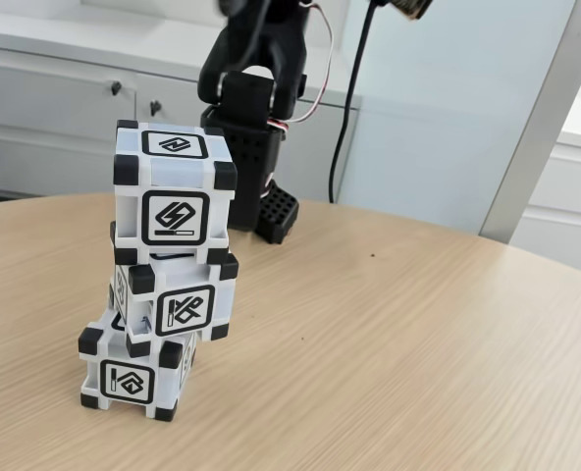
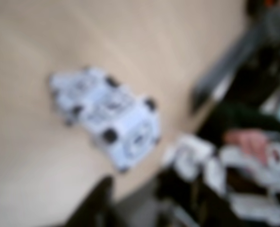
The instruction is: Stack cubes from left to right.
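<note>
Three white cubes with black corners stand in one leaning tower on the wooden table (image 1: 418, 343), at the left of the fixed view. The bottom cube (image 1: 133, 375) carries the middle cube (image 1: 183, 306), which sits shifted to the right, and the top cube (image 1: 176, 191) rests on that. The black arm (image 1: 256, 98) is folded up behind the tower, apart from it. The wrist view is badly blurred and looks down on the tower (image 2: 109, 116) from well above. One dark finger (image 2: 96, 198) enters from the bottom edge; nothing is seen held, and the jaws' state is unreadable.
The arm's perforated black base (image 1: 276, 211) stands just behind the tower. A black cable (image 1: 354, 98) hangs at the back. White cabinets (image 1: 55, 98) and a pale wall lie beyond the table's curved far edge. Bare wood stretches to the right of the tower.
</note>
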Controlling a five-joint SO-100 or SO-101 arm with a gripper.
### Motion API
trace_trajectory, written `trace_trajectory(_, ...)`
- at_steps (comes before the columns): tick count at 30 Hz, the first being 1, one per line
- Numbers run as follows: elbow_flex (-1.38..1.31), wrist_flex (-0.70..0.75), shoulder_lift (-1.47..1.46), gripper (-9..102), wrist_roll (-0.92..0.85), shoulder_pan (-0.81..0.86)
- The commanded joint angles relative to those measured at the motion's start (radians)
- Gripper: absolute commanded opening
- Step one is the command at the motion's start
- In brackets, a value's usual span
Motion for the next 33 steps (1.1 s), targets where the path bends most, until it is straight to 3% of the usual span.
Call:
trace_trajectory(1,-0.018,0.002,0.011,17,0.044,-0.046)
trace_trajectory(15,-0.006,-0.017,0.005,16,0.135,-0.325)
trace_trajectory(33,0.000,-0.037,-0.006,14,0.147,-0.491)
